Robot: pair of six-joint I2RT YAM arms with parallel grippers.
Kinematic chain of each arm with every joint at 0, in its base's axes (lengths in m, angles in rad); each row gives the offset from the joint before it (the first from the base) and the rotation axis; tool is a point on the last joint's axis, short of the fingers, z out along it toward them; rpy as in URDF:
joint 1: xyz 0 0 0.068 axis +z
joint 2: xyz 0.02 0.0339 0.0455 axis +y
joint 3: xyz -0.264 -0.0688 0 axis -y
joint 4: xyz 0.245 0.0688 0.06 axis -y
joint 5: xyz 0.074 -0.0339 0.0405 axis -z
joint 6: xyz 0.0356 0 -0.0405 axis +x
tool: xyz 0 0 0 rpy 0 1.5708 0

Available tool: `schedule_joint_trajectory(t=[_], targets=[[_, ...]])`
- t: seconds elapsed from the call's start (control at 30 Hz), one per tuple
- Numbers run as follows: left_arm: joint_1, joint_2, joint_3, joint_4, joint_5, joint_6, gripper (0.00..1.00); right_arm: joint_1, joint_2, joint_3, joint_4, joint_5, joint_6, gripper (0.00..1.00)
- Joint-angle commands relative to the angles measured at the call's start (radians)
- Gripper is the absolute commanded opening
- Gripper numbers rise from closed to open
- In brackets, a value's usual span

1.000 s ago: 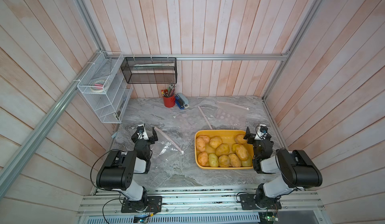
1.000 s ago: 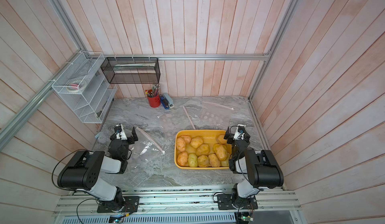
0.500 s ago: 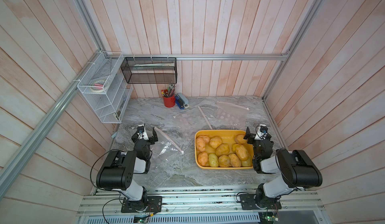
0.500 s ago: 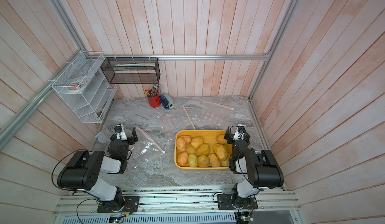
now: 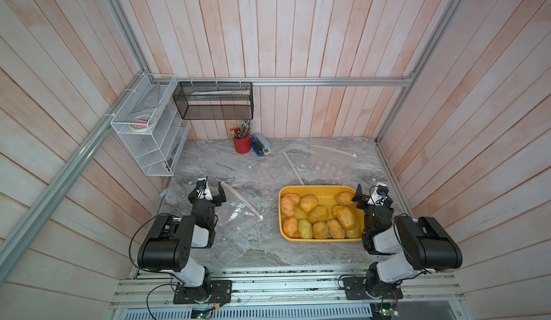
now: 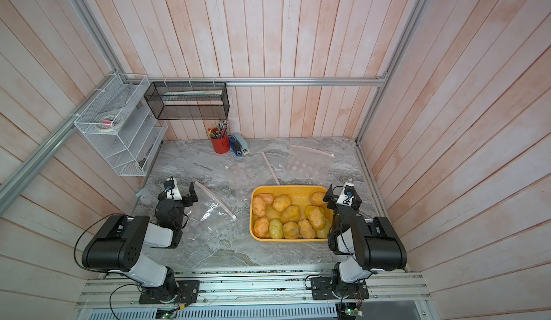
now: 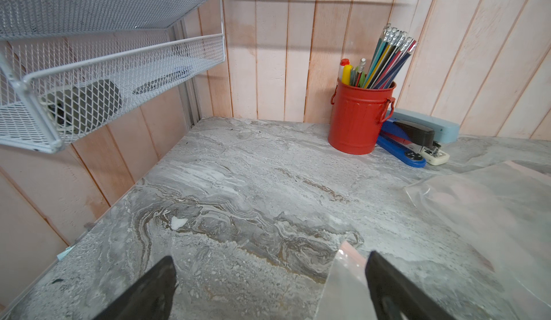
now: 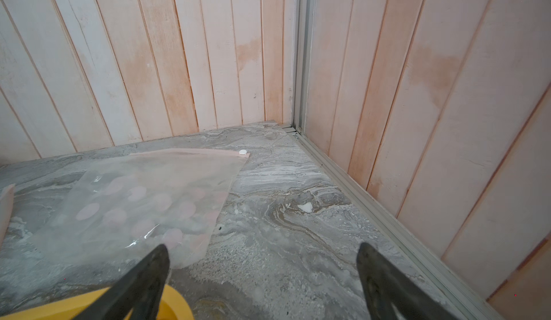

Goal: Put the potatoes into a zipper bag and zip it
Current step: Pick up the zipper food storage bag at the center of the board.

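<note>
Several yellow to orange-brown potatoes (image 5: 318,214) (image 6: 290,213) lie in a yellow tray (image 5: 316,188) (image 6: 286,188) at the right of the marble table. A clear zipper bag (image 5: 238,217) (image 6: 208,214) with a pink zip strip lies flat at the left. My left gripper (image 5: 208,192) (image 6: 179,192) hovers open just left of that bag; in the left wrist view (image 7: 269,257) the bag's corner (image 7: 343,279) sits by one finger. My right gripper (image 5: 372,195) (image 6: 343,195) stands open and empty beside the tray's right end, and the tray rim (image 8: 176,300) shows in the right wrist view (image 8: 262,246).
Two more clear bags lie flat behind the tray, one with pink dots (image 5: 325,166) (image 8: 143,202) and one (image 5: 268,169) nearer the middle. A red pencil cup (image 5: 242,144) (image 7: 357,119) and stapler (image 5: 259,147) stand at the back. A white wire shelf (image 5: 149,133) and black mesh basket (image 5: 213,101) hang on the walls.
</note>
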Motion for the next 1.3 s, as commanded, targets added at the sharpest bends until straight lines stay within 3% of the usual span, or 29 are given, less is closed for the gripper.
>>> schedule_joint_trajectory(t=[0.0, 0.13, 0.17, 0.23, 0.33, 0.4, 0.47, 0.57, 0.63, 0.7, 0.77, 0.83, 0.9, 1.03, 1.1, 1.17, 1.27], targets=[[-0.031, -0.040, -0.049, 0.094, -0.067, 0.016, 1.00, 0.027, -0.067, -0.031, 0.050, 0.049, -0.011, 0.98], [-0.058, -0.056, -0.062, 0.130, -0.101, 0.050, 1.00, 0.160, -0.210, 0.040, -0.162, 0.104, -0.160, 0.98], [-0.099, -0.091, -0.055, 0.103, -0.218, 0.067, 1.00, 0.189, -0.245, 0.069, -0.229, 0.121, -0.167, 0.98], [-0.167, -0.215, -0.033, 0.012, -0.367, 0.115, 1.00, 0.199, -0.305, 0.101, -0.318, 0.077, -0.097, 0.98], [-0.169, -0.445, -0.014, -0.163, -0.360, -0.018, 1.00, 0.199, -0.400, 0.122, -0.414, 0.025, 0.030, 0.98], [-0.159, -0.605, 0.050, -0.428, -0.299, -0.202, 1.00, 0.192, -0.458, 0.156, -0.499, -0.014, 0.155, 0.98], [-0.115, -0.736, 0.165, -0.800, -0.126, -0.365, 1.00, 0.164, -0.505, 0.255, -0.717, -0.096, 0.311, 0.98], [-0.063, -0.819, 0.251, -1.014, 0.195, -0.359, 1.00, 0.136, -0.508, 0.394, -0.965, -0.274, 0.381, 0.98], [-0.049, -0.855, 0.240, -1.033, 0.204, -0.367, 1.00, 0.124, -0.499, 0.448, -1.035, -0.430, 0.347, 0.98], [-0.036, -0.891, 0.219, -1.134, -0.003, -0.519, 1.00, 0.122, -0.500, 0.442, -1.026, -0.498, 0.361, 0.98], [0.000, -0.927, 0.183, -1.090, 0.111, -0.486, 1.00, 0.110, -0.526, 0.402, -0.991, -0.503, 0.441, 0.98], [0.000, -0.914, 0.239, -1.189, 0.119, -0.499, 1.00, 0.093, -0.554, 0.362, -0.937, -0.543, 0.509, 0.98], [0.001, -0.843, 0.352, -1.377, 0.056, -0.548, 1.00, 0.081, -0.551, 0.356, -0.900, -0.621, 0.531, 0.98], [0.006, -0.569, 0.668, -1.973, -0.255, -0.899, 1.00, 0.080, -0.478, 0.434, -0.978, -0.712, 0.521, 0.98], [0.044, -0.461, 0.747, -2.045, -0.227, -0.839, 1.00, 0.075, -0.446, 0.457, -1.020, -0.703, 0.530, 0.98], [0.123, -0.398, 0.762, -2.099, -0.177, -0.870, 1.00, 0.062, -0.444, 0.425, -0.971, -0.701, 0.553, 0.98], [0.222, -0.327, 0.772, -2.104, 0.057, -0.739, 1.00, 0.064, -0.483, 0.373, -0.920, -0.654, 0.572, 0.98]])
